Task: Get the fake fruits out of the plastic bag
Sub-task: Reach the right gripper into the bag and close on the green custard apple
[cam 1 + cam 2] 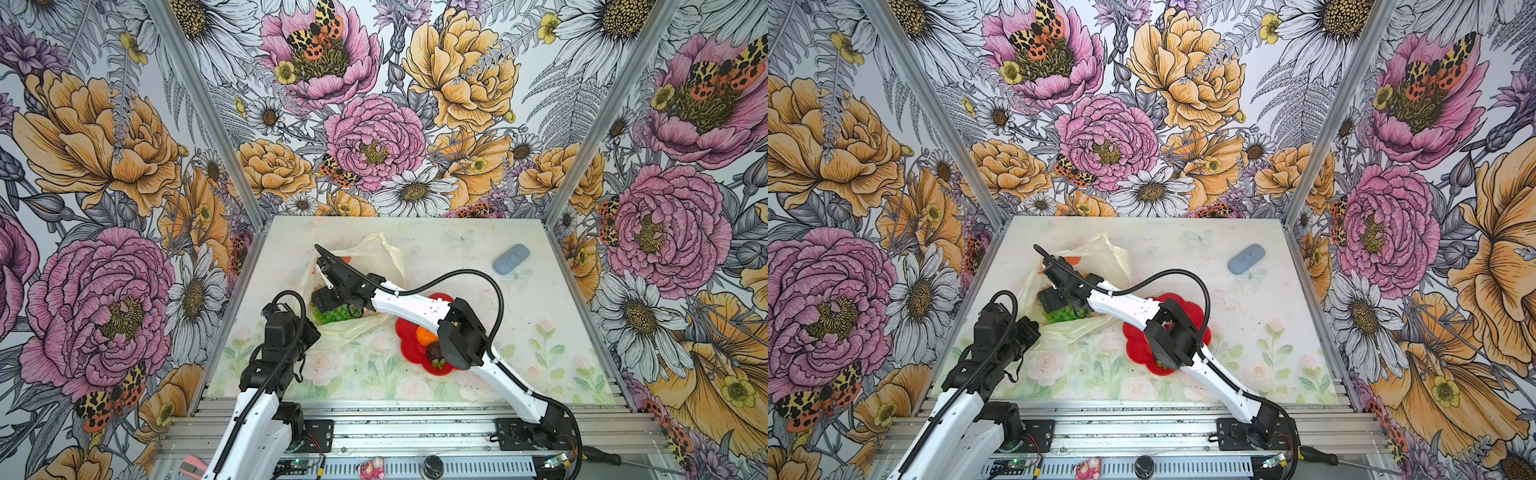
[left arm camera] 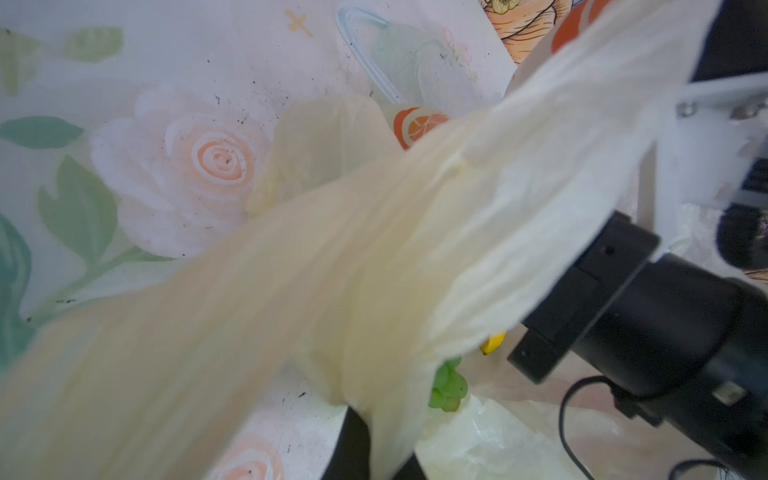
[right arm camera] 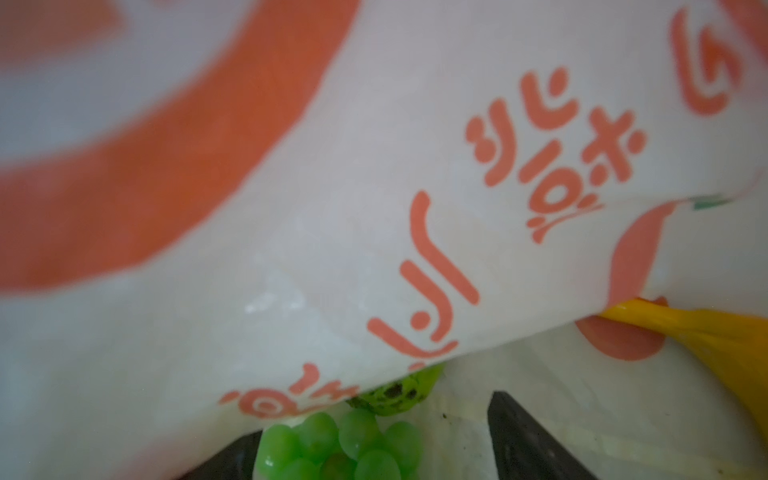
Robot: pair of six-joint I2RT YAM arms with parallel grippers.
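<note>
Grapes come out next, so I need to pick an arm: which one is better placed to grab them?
Right. The right claw sits inside the bag, open and straddling the grapes. The left claw is shut on the bag's plastic, so it is busy holding that.

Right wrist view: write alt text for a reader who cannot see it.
A green grape bunch lies between the open jaws of the right gripper. The cream plastic bag, printed in orange, fills most of the frame, and a bumpy green fruit and a yellow banana show under its edge.
</note>
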